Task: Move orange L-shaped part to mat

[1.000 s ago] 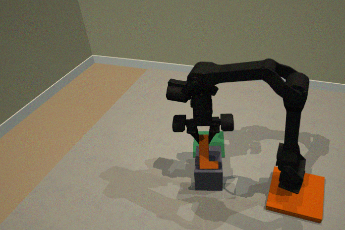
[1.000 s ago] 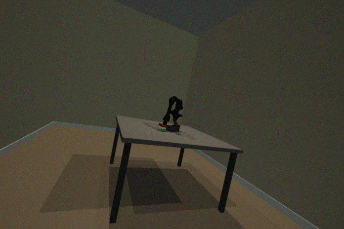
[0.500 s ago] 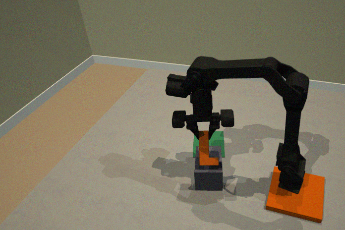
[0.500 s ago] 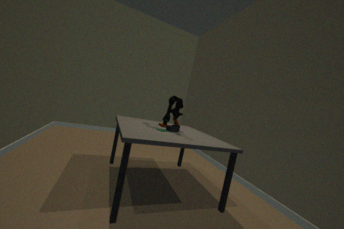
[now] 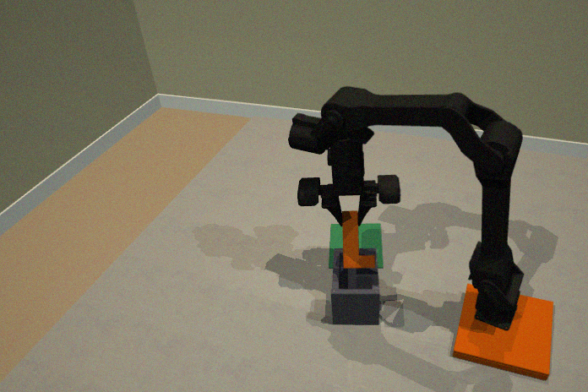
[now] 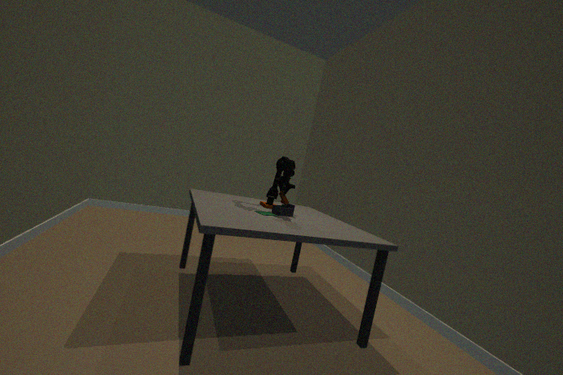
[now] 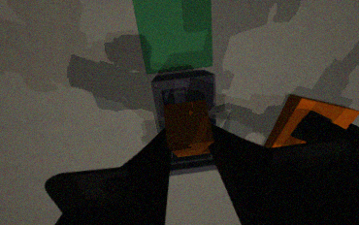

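My gripper (image 5: 351,224) (image 7: 186,130) is shut on the upper end of the orange L-shaped part (image 5: 351,246) (image 6: 284,198) (image 7: 187,115). The part hangs steeply upright, with its L-shaped foot at the bottom pointing right in the top view. It is above the grey tray (image 5: 355,308) (image 6: 283,211) (image 7: 211,92), with its lower end seemingly just over the tray's top. The pocket shows empty beneath it, partly hidden by the part. The green mat (image 5: 371,236) (image 6: 264,212) (image 7: 176,41) lies flat behind the tray in the top view, with nothing on it.
The arm stands on an orange base plate (image 5: 532,340) (image 6: 265,204) (image 7: 310,106), right of the tray in the top view. Shadows of the arm fall across the table top (image 5: 188,332) (image 6: 229,221) around the tray and mat.
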`<act>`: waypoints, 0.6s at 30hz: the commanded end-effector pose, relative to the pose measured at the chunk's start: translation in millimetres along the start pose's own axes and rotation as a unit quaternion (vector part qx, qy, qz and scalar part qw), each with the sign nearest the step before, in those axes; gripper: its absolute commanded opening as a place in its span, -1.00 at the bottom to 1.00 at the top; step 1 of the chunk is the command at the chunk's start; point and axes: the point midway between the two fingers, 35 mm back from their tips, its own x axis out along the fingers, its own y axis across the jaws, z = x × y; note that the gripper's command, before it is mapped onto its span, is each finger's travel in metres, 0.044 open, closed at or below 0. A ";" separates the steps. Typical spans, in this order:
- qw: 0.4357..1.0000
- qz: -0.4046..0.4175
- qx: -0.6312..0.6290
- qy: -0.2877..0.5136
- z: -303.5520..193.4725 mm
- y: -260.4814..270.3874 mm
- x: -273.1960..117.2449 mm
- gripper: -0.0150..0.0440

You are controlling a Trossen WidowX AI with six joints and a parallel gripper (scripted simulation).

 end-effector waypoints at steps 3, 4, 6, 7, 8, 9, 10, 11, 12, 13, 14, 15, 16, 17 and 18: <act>1.000 0.007 0.001 -0.003 28.0 -1.3 -2.2 -0.49; 1.000 0.007 0.001 -0.003 32.9 -1.9 -2.2 -0.49; 1.000 0.007 0.001 -0.003 42.8 -3.0 -2.3 -0.49; 1.000 0.007 0.001 -0.004 47.7 -3.5 -2.3 -0.49; 1.000 0.007 0.001 -0.004 52.6 -3.9 -2.4 -0.49; 1.000 0.007 0.001 -0.004 57.4 -4.2 -2.4 -0.49; 1.000 0.007 0.001 -0.004 62.1 -4.6 -2.5 -0.49; 1.000 0.007 0.001 -0.004 66.9 -4.9 -2.6 -0.49; 1.000 0.007 0.001 -0.005 71.6 -5.1 -2.7 -0.49; 1.000 0.007 0.001 -0.005 76.2 -5.4 -2.8 -0.49; 1.000 0.007 0.001 -0.005 81.0 -5.7 -2.8 -0.49; 1.000 0.006 0.001 -0.005 85.8 -6.0 -2.9 -0.49; 1.000 0.006 0.001 -0.006 90.7 -6.3 -3.0 -0.49; 1.000 0.006 0.001 -0.006 95.6 -6.5 -3.1 -0.49; 1.000 0.006 0.001 -0.006 100.5 -6.8 -3.2 -0.49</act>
